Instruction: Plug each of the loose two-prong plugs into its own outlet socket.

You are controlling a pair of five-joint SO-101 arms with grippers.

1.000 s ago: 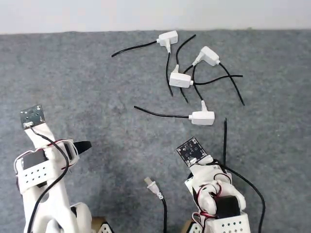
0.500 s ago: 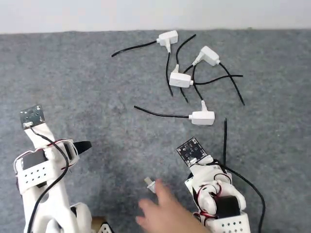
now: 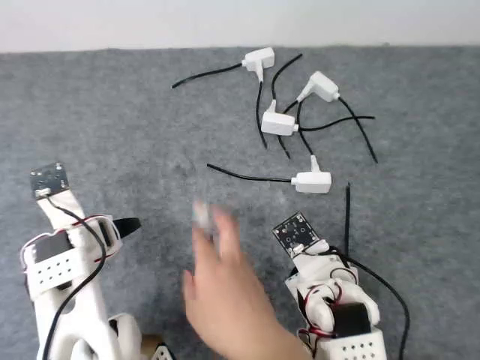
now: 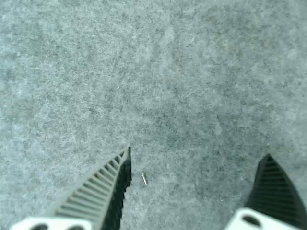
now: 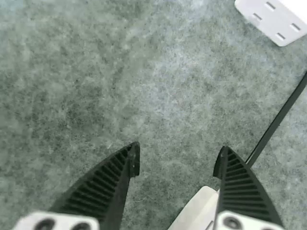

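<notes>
Several white outlet sockets with black cords lie at the far middle of the grey mat: one (image 3: 259,58) farthest back, one (image 3: 322,86) to its right, one (image 3: 279,123) in the middle and one (image 3: 311,181) nearest. A person's hand (image 3: 221,289) reaches in from the front edge, with a pale blurred thing (image 3: 201,214) at its fingertips that looks like the two-prong plug. My left gripper (image 4: 197,154) is open over bare mat at the front left. My right gripper (image 5: 179,146) is open too, near the corner of the nearest socket (image 5: 276,19).
A black cord (image 5: 278,120) runs past my right gripper, seen also as a cord (image 3: 347,217) beside the right arm. A tiny metal pin (image 4: 143,178) lies on the mat by my left gripper's finger (image 3: 129,224). A pale wall borders the mat's far edge.
A hand came in from the front, covered the plug lying at the front centre, and moved with it toward the middle of the mat. Both arms stayed still.
</notes>
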